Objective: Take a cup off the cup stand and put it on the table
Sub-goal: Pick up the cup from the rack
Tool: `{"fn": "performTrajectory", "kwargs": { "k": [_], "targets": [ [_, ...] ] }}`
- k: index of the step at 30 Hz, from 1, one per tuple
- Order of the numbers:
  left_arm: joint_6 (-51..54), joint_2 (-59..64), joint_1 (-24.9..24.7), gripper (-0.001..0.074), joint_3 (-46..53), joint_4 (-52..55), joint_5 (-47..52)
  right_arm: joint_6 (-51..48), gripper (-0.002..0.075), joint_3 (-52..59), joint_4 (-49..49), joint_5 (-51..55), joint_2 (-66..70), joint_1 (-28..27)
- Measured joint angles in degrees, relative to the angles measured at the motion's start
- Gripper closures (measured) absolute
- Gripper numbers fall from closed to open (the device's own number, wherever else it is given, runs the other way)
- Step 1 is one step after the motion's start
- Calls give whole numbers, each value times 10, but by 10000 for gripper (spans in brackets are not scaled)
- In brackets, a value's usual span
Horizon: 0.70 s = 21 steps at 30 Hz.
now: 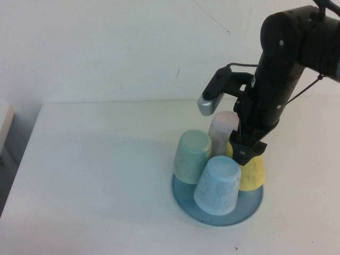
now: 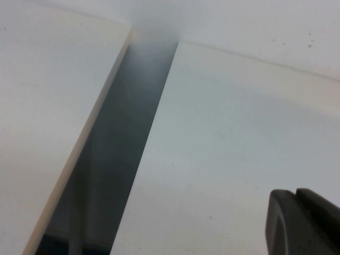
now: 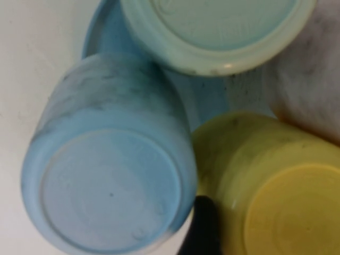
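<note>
Right now I am looking down on the table [image 1: 95, 159], where the cup stand [image 1: 186, 199] is sitting toward the robot's right with four cups hanging upside down on it. I am seeing the yellow cup [image 1: 254, 172] on the stand's right side, just beside the light blue cup [image 1: 219, 185], which is leaning at the near edge. The mint green cup [image 1: 191, 155] is sitting to the left of those, and a pale pinkish cup [image 1: 222, 130] is standing at the back.

I am holding the right gripper [image 1: 243, 151] directly over the yellow cup, with its fingers spread wide and one dark fingertip [image 3: 201, 228] dropping into the gap between the yellow cup [image 3: 276, 191] and the light blue cup [image 3: 109, 175]. It is not pinching anything that I can make out.

I am keeping the left gripper [image 2: 305, 223] low over bare tabletop near the table's edge, well apart from the stand, with its fingers pressed together and holding nothing.
</note>
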Motion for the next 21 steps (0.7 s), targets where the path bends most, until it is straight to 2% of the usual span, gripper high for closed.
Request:
{"fn": "performTrajectory", "kwargs": {
  "k": [21],
  "targets": [
    [0, 0, 0, 737, 0, 0, 0, 7, 182, -11, -6, 1, -11, 0]
  ]
}}
